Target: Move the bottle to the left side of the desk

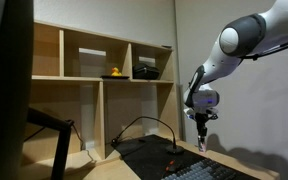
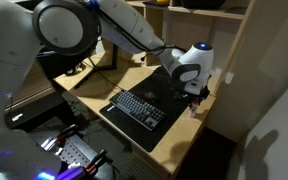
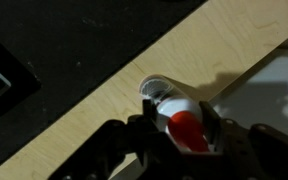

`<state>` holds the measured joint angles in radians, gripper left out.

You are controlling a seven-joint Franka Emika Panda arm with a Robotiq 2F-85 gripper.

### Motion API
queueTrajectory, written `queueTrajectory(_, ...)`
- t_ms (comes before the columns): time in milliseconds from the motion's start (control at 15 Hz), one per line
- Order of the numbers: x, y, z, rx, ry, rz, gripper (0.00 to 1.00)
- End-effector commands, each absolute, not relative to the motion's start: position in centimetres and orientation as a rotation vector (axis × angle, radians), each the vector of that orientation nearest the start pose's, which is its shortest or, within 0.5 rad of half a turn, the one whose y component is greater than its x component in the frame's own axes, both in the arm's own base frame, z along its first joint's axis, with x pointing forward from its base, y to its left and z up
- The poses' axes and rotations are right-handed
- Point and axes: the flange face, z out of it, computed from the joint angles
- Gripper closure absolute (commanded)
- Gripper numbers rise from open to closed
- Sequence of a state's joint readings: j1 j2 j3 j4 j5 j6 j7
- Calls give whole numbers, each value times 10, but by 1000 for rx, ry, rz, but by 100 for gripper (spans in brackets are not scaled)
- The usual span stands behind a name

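Observation:
The bottle (image 3: 176, 106) is white with a red cap that faces the wrist camera. It stands between my gripper's (image 3: 181, 114) two fingers, which press on its sides. Its base is at or just above the light wooden desk (image 3: 94, 105), near the desk's edge. In both exterior views the gripper (image 1: 201, 133) (image 2: 196, 96) points down over the desk end beside the dark mat (image 2: 169, 88), with the bottle (image 2: 195, 108) at its tips. The keyboard (image 2: 138, 107) lies on the mat, away from the gripper.
A wooden cubby shelf unit (image 1: 94, 95) stands behind the desk with a yellow rubber duck (image 1: 114, 72) and a black object (image 1: 146, 70) in it. A black cable (image 1: 144, 122) arcs over the desk. A wall is close beside the gripper.

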<state>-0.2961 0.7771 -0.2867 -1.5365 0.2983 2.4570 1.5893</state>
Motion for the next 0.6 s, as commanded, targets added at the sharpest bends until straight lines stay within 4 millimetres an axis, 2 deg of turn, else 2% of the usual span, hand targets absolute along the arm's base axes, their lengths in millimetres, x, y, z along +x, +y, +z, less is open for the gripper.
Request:
queueTrajectory(0,629,-375,219,-1224,2778,-210,79)
queueTrajectory(67,628,-375,221,-1227,2776,-207,79)
queueTrajectory(200,625,-375,238,-1262,2744,-171,80)
queueTrajectory(333,619,-375,272,-1339,2674,-152,80)
queueTrajectory(533,603,-368,338,-1527,2502,-139,80)
